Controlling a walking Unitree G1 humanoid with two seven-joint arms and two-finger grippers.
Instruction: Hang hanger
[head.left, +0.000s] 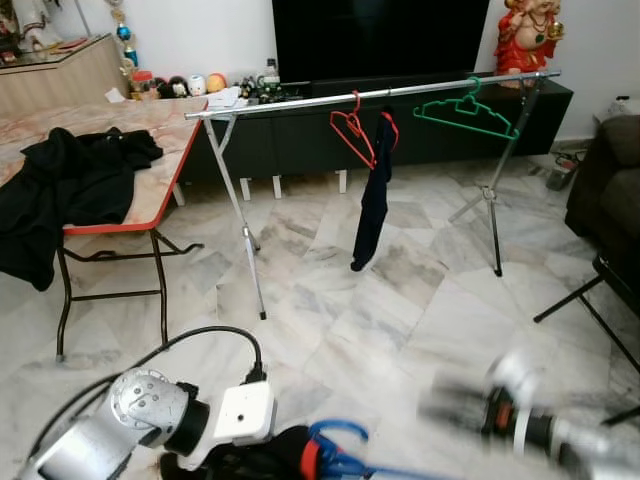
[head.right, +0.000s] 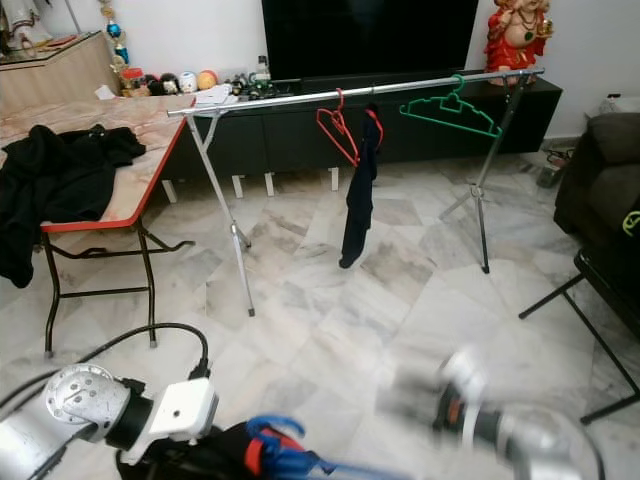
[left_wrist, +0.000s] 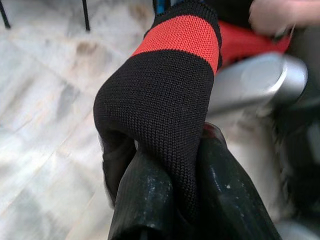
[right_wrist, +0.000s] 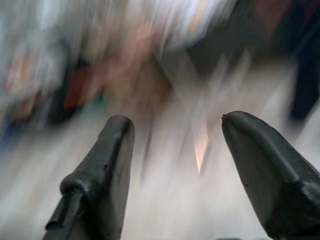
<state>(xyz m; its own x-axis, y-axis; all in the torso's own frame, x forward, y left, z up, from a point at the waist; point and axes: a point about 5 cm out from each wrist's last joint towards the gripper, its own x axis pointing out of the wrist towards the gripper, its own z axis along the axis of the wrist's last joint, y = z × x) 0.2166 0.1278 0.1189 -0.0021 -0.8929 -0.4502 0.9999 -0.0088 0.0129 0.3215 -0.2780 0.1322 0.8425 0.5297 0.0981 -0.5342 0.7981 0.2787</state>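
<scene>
Left pincer (left_wrist: 165, 200): both black fingers clamped on a black knit garment with a red band (left_wrist: 165, 100), fabric bunched between the pads. In the head views this garment sits low in front of the robot, at the end of the left arm, with a blue hanger (head.left: 340, 445) lying against it.

Right pincer (right_wrist: 175, 165): fingers spread wide, nothing between them; background blurred. In the head view the right arm (head.left: 520, 415) is low on the robot's right, blurred.

Silver rail (head.left: 375, 92) on tripod legs stands across the marble floor (head.left: 350, 320). On the rail: a red hanger (head.left: 352, 135) near the middle with a dark garment (head.left: 375, 195) that hangs down beside it, and a green hanger (head.left: 465, 115) nearer the right end, bare.

Counter (head.left: 150, 180), red-edged, stands to the robot's left by the rail's left end; black clothing (head.left: 70, 185) is heaped on it, draping over the near edge.
</scene>
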